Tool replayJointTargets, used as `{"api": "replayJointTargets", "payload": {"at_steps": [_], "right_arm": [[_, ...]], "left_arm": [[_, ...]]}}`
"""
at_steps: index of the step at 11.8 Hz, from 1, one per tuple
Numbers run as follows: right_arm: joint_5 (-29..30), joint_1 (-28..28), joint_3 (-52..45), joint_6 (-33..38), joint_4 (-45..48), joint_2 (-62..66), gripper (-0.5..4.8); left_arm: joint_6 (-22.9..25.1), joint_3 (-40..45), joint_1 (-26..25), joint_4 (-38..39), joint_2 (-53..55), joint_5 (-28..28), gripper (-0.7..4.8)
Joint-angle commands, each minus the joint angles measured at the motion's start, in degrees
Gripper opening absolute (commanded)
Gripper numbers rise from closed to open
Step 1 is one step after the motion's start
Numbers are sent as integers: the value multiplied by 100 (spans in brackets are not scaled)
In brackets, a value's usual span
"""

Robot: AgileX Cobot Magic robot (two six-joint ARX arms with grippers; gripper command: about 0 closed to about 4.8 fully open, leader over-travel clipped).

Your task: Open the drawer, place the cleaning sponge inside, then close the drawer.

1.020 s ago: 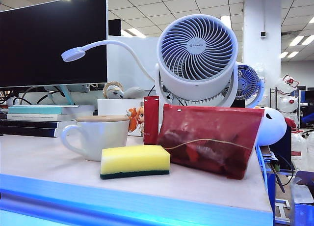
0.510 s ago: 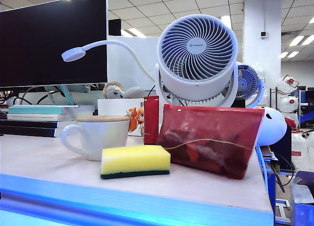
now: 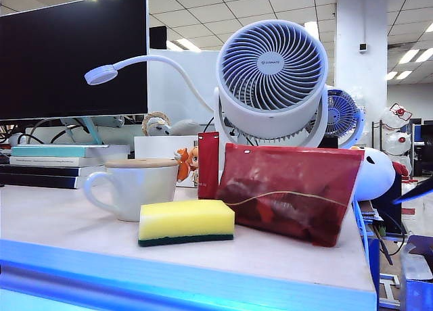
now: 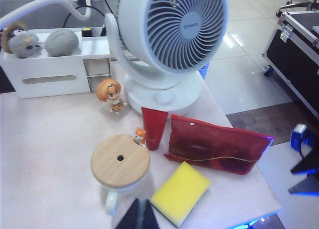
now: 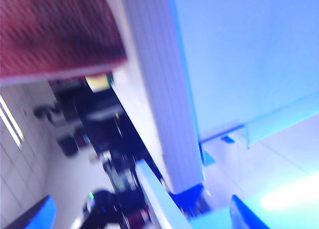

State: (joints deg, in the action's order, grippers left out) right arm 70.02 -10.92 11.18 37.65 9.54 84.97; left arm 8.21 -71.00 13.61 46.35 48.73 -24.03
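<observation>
The cleaning sponge, a yellow block with a dark green underside, lies flat on the desk between the white mug and the red pouch. The drawer shows as a blue band under the desk top, with none of its inside in sight. My left gripper hovers above the desk's front edge, beside the sponge and the mug's handle, shut and empty. My right gripper is open, off the desk's right end and low beside its edge; it also shows in the left wrist view.
A large white fan, a black monitor, stacked books, a white organiser and small figurines crowd the back of the desk. A black case stands on the floor to the right.
A dark, blue-lit part of the right arm has come into the exterior view at its right edge. The sponge, mug and pouch have not moved.
</observation>
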Motion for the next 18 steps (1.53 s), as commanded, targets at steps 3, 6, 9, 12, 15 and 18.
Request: {"api": "replayJointTargets", "payload": {"at_steps": [3,6,9,12,15,18], "right_arm": [[55,654,9,-26,879,415,479],[90,664,11,-144,1014,621,479],[330,664,11,-129,1137,640,479],[597,667,11,197,1040,649,479],[361,667,13,142,1045,654,479],[361,866,96,157,1202,732,479]], "left_arm": [[33,-22,0,-55,-9,-44,-5],[33,-22,0,-57,-9,-44,-5],[35,-22,0,-55,-9,-46,-5],[35,-22,0,-55,-9,-46,-5],[35,-22,0,-55,-9,-46,-5],[35,-15,-2,-52,-9,-22,-3]]}}
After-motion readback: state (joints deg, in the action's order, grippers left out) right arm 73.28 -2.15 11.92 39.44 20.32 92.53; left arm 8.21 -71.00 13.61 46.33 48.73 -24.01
